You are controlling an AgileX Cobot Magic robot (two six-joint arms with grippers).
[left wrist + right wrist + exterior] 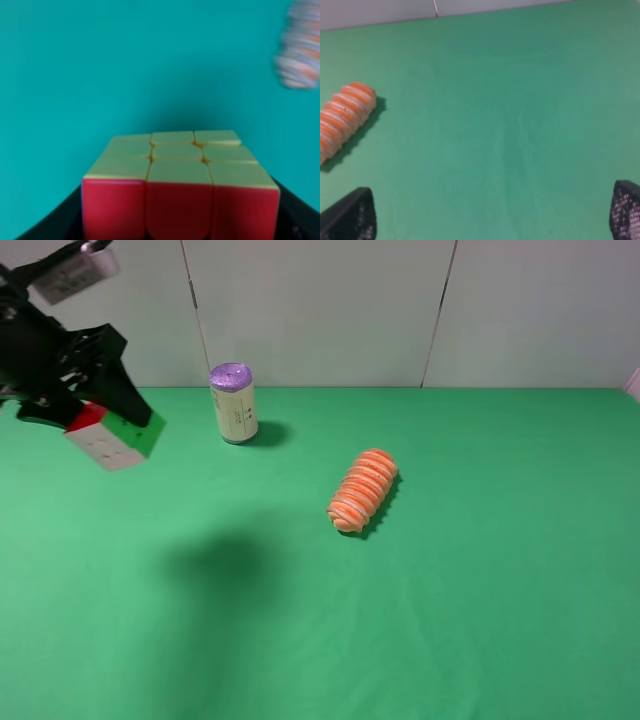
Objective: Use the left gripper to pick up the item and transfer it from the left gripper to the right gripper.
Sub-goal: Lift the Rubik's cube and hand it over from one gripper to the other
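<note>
Cube (114,438) sits clamped in my left claw (98,420), raised above the table's (450,590) far left corner, while my right claw (487,214) stands spread wide.

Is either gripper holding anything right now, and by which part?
The left gripper holds the cube in the air, pinched by two opposite sides. The right gripper is open and empty.

Bright overhead light, soft shadows; left wrist view w/ teal cast, item (180,185) soft, roll (299,50) smeared
</note>
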